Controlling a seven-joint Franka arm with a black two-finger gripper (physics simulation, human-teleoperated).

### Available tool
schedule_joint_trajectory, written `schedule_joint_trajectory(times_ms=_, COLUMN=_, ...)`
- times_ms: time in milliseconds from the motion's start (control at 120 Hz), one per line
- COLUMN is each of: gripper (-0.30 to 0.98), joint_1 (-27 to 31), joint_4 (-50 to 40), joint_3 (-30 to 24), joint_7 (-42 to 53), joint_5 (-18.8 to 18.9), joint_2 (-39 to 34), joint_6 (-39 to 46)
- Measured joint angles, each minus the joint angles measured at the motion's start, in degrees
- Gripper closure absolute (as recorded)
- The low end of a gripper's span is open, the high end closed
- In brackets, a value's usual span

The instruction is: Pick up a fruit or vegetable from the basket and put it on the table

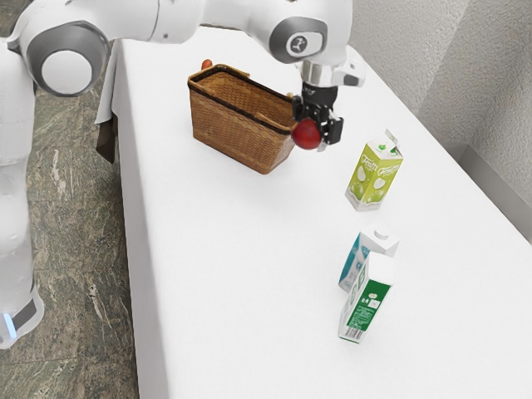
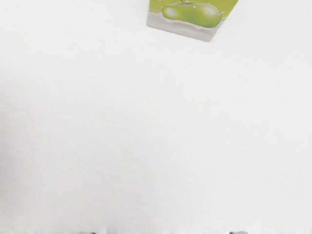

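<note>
A: From the exterior view's left, what might go wrong first?

B: The basket (image 1: 233,129). It stands upright on the bench (image 1: 224,274), so a low swing back could catch its rim and tip it.

A: And the fruit?

B: The red fruit (image 1: 304,135) hangs by the basket's right-hand end, gripped in the claw (image 1: 315,133). It's round, so an off-centre squeeze could let it slip. Released too high, it might bounce and roll off the bench's long left edge.

A: Farther right?

B: 3 cartons. The teal-and-white carton (image 1: 352,261) and the green-and-white carton (image 1: 367,303) are close together; touching or not, B can't tell. A rolling fruit could nudge both. The lime-green carton (image 1: 373,177) is nearest the claw, towards the long right edge; drifting that way while lowering could topple it. Bare bench between seems the safer spot.
</note>
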Motion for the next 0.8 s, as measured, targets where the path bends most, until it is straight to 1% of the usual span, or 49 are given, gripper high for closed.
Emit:
schedule_joint_trajectory(times_ms=125, gripper=0.39, joint_1=-0.81, joint_4=-0.31, joint_3=0.02, joint_7=0.05, joint_5=-1.30, joint_2=3.21, joint_6=-0.63)
schedule_joint_trajectory(times_ms=300, gripper=0.39, joint_1=-1.97, joint_4=-0.30, joint_3=-0.18, joint_7=-0.41, joint_5=-1.87, joint_2=7.38, joint_6=-0.88)
schedule_joint_trajectory(times_ms=475, gripper=0.39, joint_1=-2.79, joint_4=-0.23, joint_3=-0.16, joint_7=-0.81, joint_5=-1.95, joint_2=8.56, joint_6=-0.84)
schedule_joint_trajectory(times_ms=533, gripper=0.26, joint_1=-2.89, joint_4=-0.20, joint_3=-0.07, joint_7=-0.82, joint_5=-2.32, joint_2=8.62, joint_6=-0.83)
schedule_joint_trajectory(times_ms=608, gripper=0.15, joint_1=-3.04, joint_4=-0.15, joint_3=0.06, joint_7=-0.81, joint_5=-2.89, joint_2=8.59, joint_6=-0.82)
schedule_joint_trajectory(times_ms=675, gripper=0.09, joint_1=-3.26, joint_4=-0.03, joint_3=0.08, joint_7=-0.81, joint_5=-3.18, joint_2=8.57, joint_6=-0.81)
schedule_joint_trajectory(times_ms=758, gripper=0.05, joint_1=-3.37, joint_4=0.04, joint_3=0.06, joint_7=-0.80, joint_5=-3.25, joint_2=8.42, joint_6=-0.81)
schedule_joint_trajectory(times_ms=800, gripper=0.04, joint_1=-3.96, joint_4=0.28, joint_3=-0.16, joint_7=-0.75, joint_5=-2.23, joint_2=6.49, joint_6=-1.55)
